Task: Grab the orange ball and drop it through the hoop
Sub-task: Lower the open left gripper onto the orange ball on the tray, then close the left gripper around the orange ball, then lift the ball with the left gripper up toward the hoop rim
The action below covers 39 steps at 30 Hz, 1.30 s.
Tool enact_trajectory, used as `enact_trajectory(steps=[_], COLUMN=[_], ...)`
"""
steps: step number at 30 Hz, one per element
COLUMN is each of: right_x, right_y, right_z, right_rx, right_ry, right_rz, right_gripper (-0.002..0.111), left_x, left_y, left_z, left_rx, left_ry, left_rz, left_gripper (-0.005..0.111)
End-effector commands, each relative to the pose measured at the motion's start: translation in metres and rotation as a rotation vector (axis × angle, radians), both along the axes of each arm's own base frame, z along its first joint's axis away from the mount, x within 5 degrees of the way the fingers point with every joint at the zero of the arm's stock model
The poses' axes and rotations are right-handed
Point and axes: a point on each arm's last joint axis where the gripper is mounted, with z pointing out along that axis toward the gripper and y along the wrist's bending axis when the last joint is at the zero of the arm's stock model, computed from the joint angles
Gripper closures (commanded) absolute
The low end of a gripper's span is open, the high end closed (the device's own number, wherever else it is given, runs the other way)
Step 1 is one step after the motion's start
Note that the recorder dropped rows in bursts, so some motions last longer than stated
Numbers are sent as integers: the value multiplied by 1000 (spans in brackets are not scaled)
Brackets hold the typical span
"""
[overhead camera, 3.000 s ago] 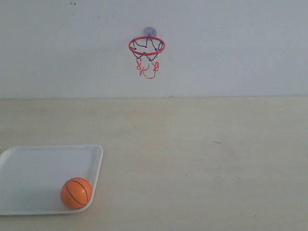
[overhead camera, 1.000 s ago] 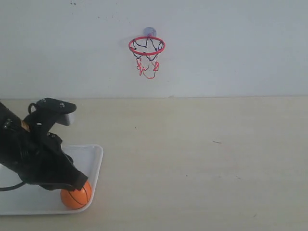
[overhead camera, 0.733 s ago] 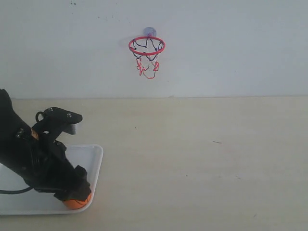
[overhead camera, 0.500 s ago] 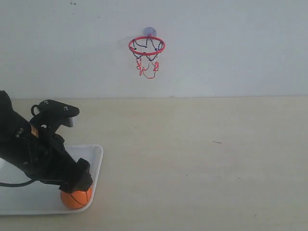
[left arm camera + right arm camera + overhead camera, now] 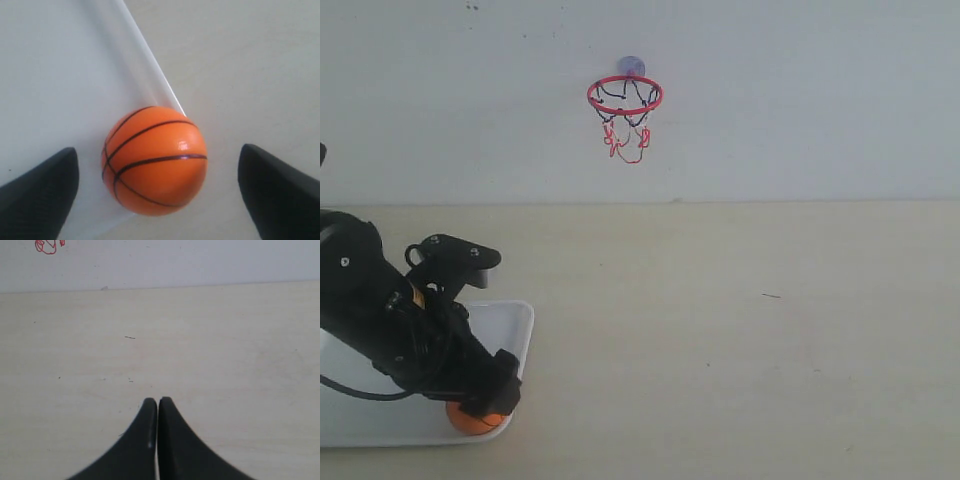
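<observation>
The orange ball (image 5: 155,161) with black seam lines lies in the near right corner of a white tray (image 5: 380,340); in the exterior view only its lower part (image 5: 478,423) shows under the black left arm. My left gripper (image 5: 157,172) is open, one dark finger on either side of the ball with gaps between. The hoop (image 5: 625,96) with its red ring and black-and-red net hangs on the back wall from a round suction cup; the net's tip (image 5: 47,246) shows in the right wrist view. My right gripper (image 5: 158,402) is shut, empty, above bare table, out of the exterior view.
The tray's raised rim (image 5: 150,70) runs just beside the ball. The pale wooden table (image 5: 740,320) stretches right of the tray to the white wall (image 5: 800,100).
The left arm came in from the left and lowered over the tray's near right corner; it now covers most of the ball from above. The ball stayed in place.
</observation>
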Motion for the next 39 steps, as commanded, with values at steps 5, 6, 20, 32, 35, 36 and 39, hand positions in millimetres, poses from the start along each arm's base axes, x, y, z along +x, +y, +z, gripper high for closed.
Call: enact_trajectory(steps=[5, 6, 20, 32, 35, 36, 39], right_x=[0, 0, 0, 0, 0, 0, 0], right_y=[0, 0, 0, 0, 0, 0, 0], right_z=[1, 1, 1, 1, 1, 1, 1], right_rx=[-2, -2, -2, -2, -2, -2, -2], right_ry=[-8, -8, -8, -8, -8, -8, -8], right_rz=[-2, -2, -2, -2, -2, -2, -2], right_gripper=[109, 109, 109, 109, 109, 109, 109], left_x=[2, 2, 6, 59, 97, 108, 133], left_y=[-2, -2, -2, 3, 20, 25, 16], left_z=[-5, -5, 0, 176, 161, 152, 141], left_rx=[3, -1, 8, -154, -572, -680, -771], left_ry=[3, 6, -26, -970, -1053, -1054, -959], left_rz=[3, 15, 23, -92, 257, 323, 242], left_gripper=[27, 29, 103, 103, 103, 103, 103])
